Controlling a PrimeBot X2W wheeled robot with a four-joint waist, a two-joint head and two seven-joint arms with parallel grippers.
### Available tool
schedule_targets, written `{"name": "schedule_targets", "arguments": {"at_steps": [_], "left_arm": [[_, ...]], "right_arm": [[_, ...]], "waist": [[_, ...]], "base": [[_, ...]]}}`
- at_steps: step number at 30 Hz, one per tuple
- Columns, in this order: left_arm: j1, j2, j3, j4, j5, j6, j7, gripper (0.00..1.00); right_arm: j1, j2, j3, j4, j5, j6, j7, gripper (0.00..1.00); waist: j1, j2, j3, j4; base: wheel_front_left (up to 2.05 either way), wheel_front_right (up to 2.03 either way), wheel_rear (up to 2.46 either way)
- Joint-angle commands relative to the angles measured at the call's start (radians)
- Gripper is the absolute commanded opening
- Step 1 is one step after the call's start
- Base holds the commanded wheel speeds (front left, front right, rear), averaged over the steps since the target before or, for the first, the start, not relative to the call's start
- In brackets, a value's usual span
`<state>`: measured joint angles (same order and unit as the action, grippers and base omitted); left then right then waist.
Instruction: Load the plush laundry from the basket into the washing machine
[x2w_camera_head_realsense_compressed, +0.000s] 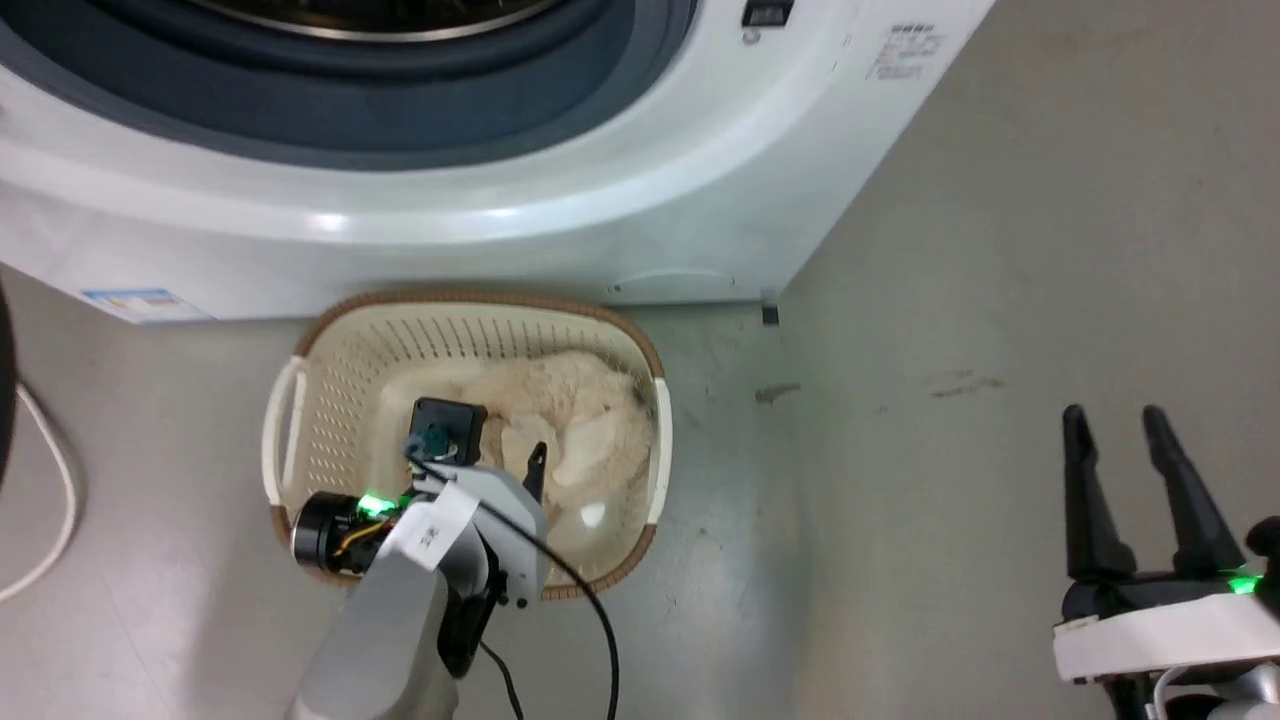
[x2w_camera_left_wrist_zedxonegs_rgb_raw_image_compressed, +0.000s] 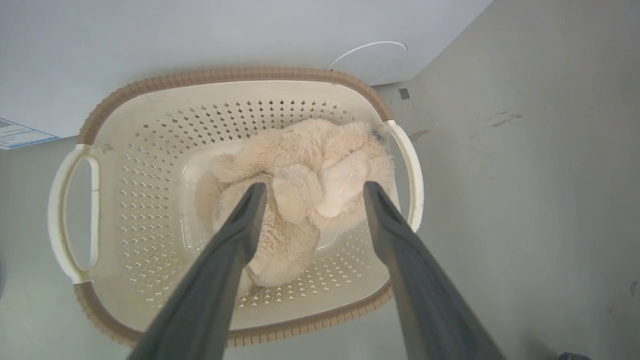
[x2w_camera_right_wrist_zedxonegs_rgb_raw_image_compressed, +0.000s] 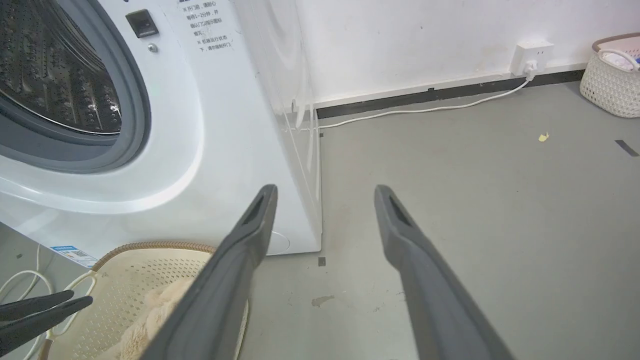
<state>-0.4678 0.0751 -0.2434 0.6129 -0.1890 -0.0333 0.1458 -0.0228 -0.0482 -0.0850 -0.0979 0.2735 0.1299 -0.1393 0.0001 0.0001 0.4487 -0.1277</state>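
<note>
While the toy (x2w_camera_left_wrist_zedxonegs_rgb_raw_image_compressed: 320, 150) lies in the basket (x2w_camera_left_wrist_zedxonegs_rgb_raw_image_compressed: 225, 76), toward its right side, on the floor (x2w_camera_head_realsense_compressed: 1000, 300) before the washer (x2w_camera_head_realsense_compressed: 500, 230), the left gripper (x2w_camera_left_wrist_zedxonegs_rgb_raw_image_compressed: 315, 186) hangs over it, jaws apart; right gripper (x2w_camera_head_realsense_compressed: 1115, 415) off to the side over the floor, jaws likewise apart.

Plain laundry room: white washing machine (x2w_camera_right_wrist_zedxonegs_rgb_raw_image_compressed: 225, 125), wall socket (x2w_camera_right_wrist_zedxonegs_rgb_raw_image_compressed: 532, 54), bare grey floor (x2w_camera_right_wrist_zedxonegs_rgb_raw_image_compressed: 500, 200), white woven basket (x2w_camera_right_wrist_zedxonegs_rgb_raw_image_compressed: 610, 85).

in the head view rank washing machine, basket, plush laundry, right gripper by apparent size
1. washing machine
2. basket
3. plush laundry and right gripper look alike; the gripper sits nearer the camera, so unranked.
</note>
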Motion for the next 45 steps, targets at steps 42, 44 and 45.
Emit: {"name": "schedule_targets", "arguments": {"at_steps": [42,44,45], "left_arm": [[-0.464,0.035,-0.198,0.431,-0.098,0.202,0.022,1.00],[-0.475,0.033,-0.206,0.451,-0.109,0.194,0.013,0.00],[-0.484,0.030,-0.214,0.472,-0.122,0.182,0.006,0.00]], "right_arm": [[-0.048,-0.002,-0.019,-0.108,0.187,0.001,-0.094,1.00],[-0.052,-0.002,-0.017,-0.109,0.193,0.001,-0.098,1.00],[-0.057,-0.002,-0.015,-0.110,0.199,0.001,-0.103,1.00]], "waist": [[-0.0001,-0.0001,0.410,-0.065],[-0.0001,-0.0001,0.417,-0.065],[-0.0001,-0.0001,0.420,-0.065]], "base": [[0.00,0.00,0.00],[0.00,0.00,0.00],[0.00,0.00,0.00]]}}
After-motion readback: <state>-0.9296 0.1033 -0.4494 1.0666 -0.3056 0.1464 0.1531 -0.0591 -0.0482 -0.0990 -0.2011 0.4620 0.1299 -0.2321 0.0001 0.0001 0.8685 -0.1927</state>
